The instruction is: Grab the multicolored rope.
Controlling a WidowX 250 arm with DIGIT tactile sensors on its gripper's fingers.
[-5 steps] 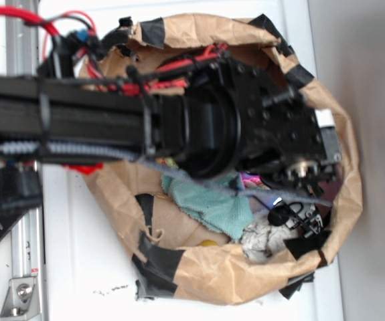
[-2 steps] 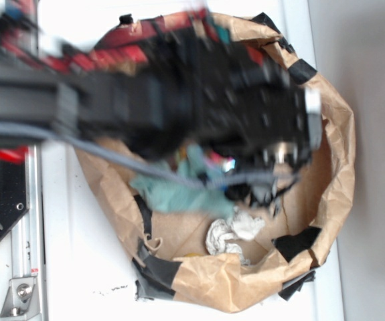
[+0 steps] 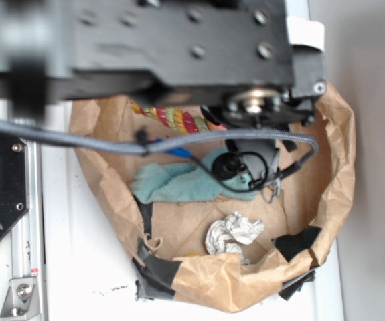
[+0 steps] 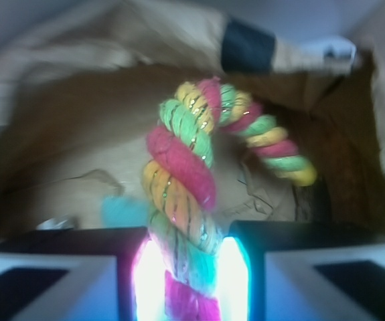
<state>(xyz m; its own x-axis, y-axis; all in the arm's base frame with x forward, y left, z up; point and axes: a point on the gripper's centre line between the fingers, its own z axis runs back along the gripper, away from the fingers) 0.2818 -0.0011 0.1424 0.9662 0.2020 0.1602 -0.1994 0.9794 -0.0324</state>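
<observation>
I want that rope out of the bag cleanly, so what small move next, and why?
Probably lift straight up a little. The gripper looks closed on the rope, which arches above the paper bag, clear of the teal cloth.

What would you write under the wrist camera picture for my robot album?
The gripper holds the multicolored rope between its fingers above the brown paper bag.
</observation>
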